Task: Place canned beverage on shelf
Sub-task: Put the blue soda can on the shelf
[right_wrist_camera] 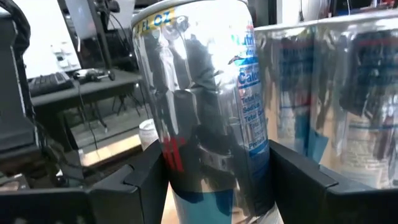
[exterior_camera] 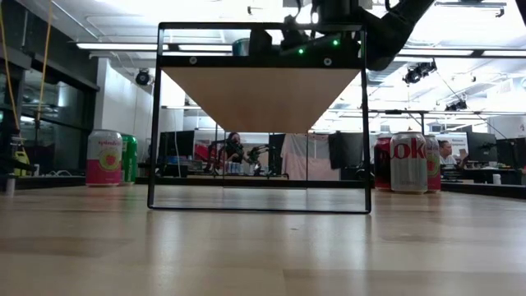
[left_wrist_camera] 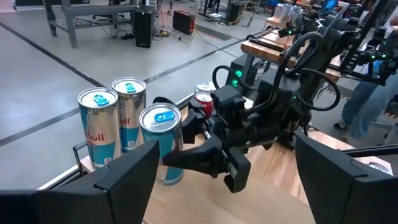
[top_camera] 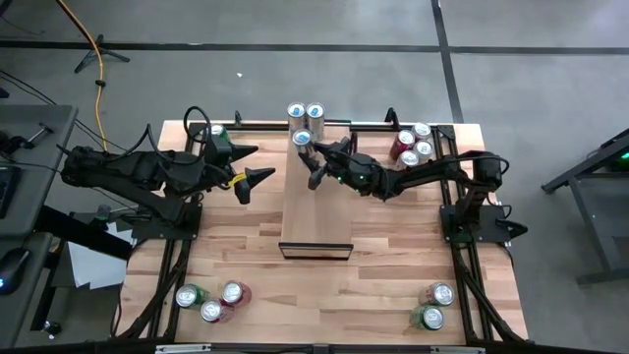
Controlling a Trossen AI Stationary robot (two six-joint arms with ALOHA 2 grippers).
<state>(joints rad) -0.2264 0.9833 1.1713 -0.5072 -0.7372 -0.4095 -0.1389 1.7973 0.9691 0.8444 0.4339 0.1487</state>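
2 dark arms reach over the wooden table (top_camera: 393, 246) toward its far middle. On the left, 3 cans (top_camera: 210, 299) stand in a bunch at the near left corner, and 1 green can (top_camera: 217, 131) stands at the far left corner, right by the left arm. The left gripper (top_camera: 250, 167) hangs above the table just left of the shelf, and its 2 fingers are spread wide with nothing between them.

In the middle is the shelf (top_camera: 316, 211), a long pale board with a thin dark frame at its near end. 3 tall silver and blue cans stand at its far end. 2 of them (top_camera: 306, 113) are side by side at the very back. The third can (top_camera: 302, 140) stands just in front of them. The right gripper (top_camera: 309, 157) is at this third can. In the right wrist view the can (right_wrist_camera: 208, 112) sits between the 2 dark fingers (right_wrist_camera: 140, 177), which are right at its sides, and its bottom rests on the pale board.

On the right, 4 cans (top_camera: 413, 144) stand bunched at the far right corner, some red and some silver. 2 more cans (top_camera: 432, 305) stand at the near right corner.
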